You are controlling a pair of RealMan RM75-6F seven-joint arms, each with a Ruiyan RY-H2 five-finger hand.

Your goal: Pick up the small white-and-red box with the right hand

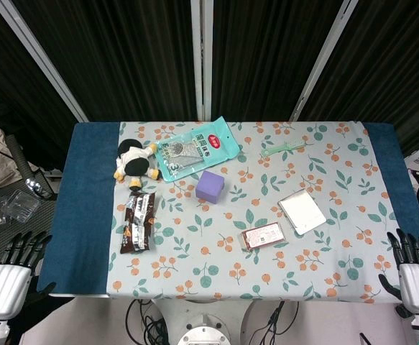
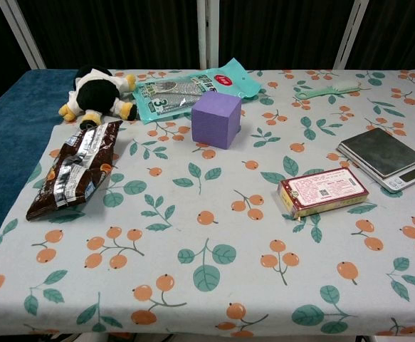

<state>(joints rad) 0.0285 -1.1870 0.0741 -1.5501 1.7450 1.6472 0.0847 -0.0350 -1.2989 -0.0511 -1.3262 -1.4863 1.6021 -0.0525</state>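
Observation:
The small white-and-red box [image 1: 264, 235] [image 2: 323, 191] lies flat on the flowered tablecloth, right of the table's middle and close to the front edge. My right hand [image 1: 415, 277] hangs off the table's front right corner, fingers spread and holding nothing, well to the right of the box. My left hand [image 1: 11, 277] is at the front left corner beyond the cloth, fingers also apart and empty. Neither hand shows in the chest view.
A small digital scale [image 1: 302, 211] [image 2: 385, 156] lies just behind and right of the box. A purple cube [image 1: 210, 186] [image 2: 216, 120], brown snack bag [image 1: 137, 221] [image 2: 76, 167], plush toy [image 1: 135, 161] [image 2: 97, 92], teal packet [image 1: 195, 149] [image 2: 193, 90] and green comb [image 1: 284, 149] [image 2: 332, 89] lie further off.

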